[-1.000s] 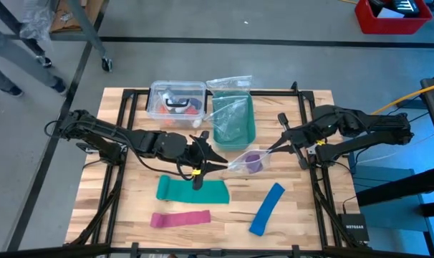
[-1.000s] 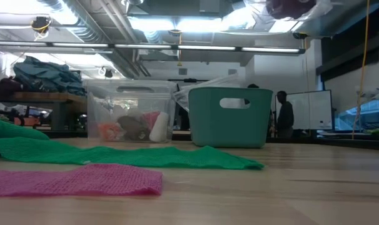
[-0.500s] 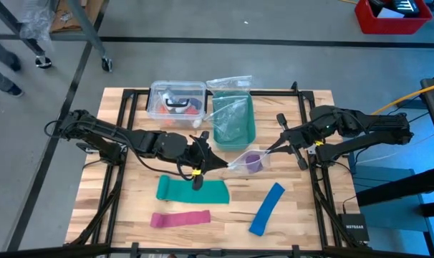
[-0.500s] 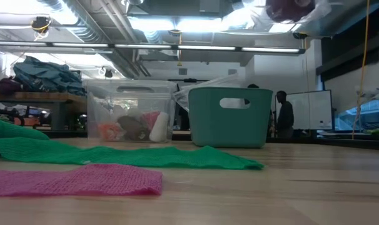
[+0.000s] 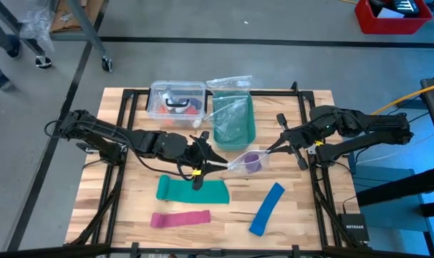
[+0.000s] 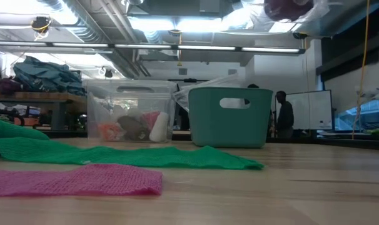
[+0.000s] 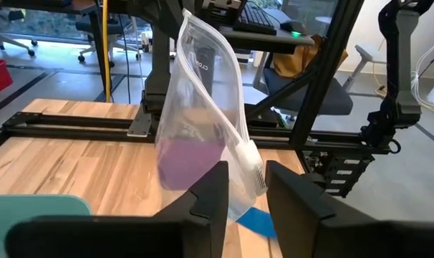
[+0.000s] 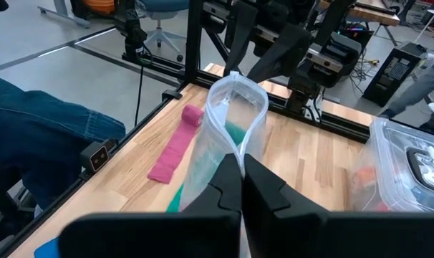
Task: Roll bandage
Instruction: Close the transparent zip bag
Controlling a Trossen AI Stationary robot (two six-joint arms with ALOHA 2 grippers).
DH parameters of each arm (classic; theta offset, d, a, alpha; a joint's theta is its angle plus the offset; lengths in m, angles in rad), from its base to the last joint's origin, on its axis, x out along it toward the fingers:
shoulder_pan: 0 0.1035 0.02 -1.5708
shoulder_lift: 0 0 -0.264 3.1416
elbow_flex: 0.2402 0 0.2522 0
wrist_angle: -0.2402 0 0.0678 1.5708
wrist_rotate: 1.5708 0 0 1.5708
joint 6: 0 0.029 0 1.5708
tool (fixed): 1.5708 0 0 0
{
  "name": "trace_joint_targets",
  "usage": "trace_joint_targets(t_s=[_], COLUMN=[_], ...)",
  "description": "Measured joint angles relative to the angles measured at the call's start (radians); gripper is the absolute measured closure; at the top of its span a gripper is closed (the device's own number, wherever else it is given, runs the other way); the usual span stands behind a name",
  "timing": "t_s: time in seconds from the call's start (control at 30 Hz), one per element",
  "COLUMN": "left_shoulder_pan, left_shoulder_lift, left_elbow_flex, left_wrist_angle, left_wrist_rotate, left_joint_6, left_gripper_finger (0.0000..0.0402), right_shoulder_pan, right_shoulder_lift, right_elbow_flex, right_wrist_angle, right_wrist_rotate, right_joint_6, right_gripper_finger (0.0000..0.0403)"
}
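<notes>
The bandage (image 5: 253,160) is a small purple roll inside a clear zip bag (image 5: 247,162) that hangs in the air between my two grippers, above the table's middle. In the left wrist view the roll (image 7: 189,162) sits low in the bag (image 7: 203,93). My right gripper (image 8: 240,169) is shut on the bag from the table's right side. My left gripper (image 7: 247,188) stands open at the bag's left side, its fingers on either side of the bag's zip edge (image 7: 250,166). My right gripper pinches the bag's rim (image 8: 235,149) between its two fingers, coming nearly level from the table's right. The bag reaches away from the fingers with its mouth (image 8: 235,90) gaping, lifted clear of the table. My left gripper: I cannot tell whether a finger touches the zip edge.
On the table's near half lie a green strip (image 5: 193,190), a pink strip (image 5: 180,218) and a blue strip (image 5: 266,208). At the far side stand a teal bin (image 5: 233,120) holding clear bags and a clear lidded box (image 5: 177,102).
My left gripper's fingers have stayed apart at the bag's edge. Both arms and the bag have kept their places.
</notes>
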Motion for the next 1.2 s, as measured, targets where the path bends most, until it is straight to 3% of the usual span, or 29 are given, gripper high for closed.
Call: trace_joint_targets(t_s=[1.2], left_shoulder_pan=[-0.01], left_shoulder_lift=[0.0], left_elbow_flex=[-0.001], left_wrist_angle=[-0.035], left_wrist_rotate=[0.0], left_joint_6=[-0.003], left_gripper_finger=[0.0311], right_shoulder_pan=[0.0], right_shoulder_lift=[-0.002], right_elbow_flex=[0.0], right_wrist_angle=[0.001], right_wrist_rotate=[-0.011], right_joint_6=[0.001], right_gripper_finger=[0.0403])
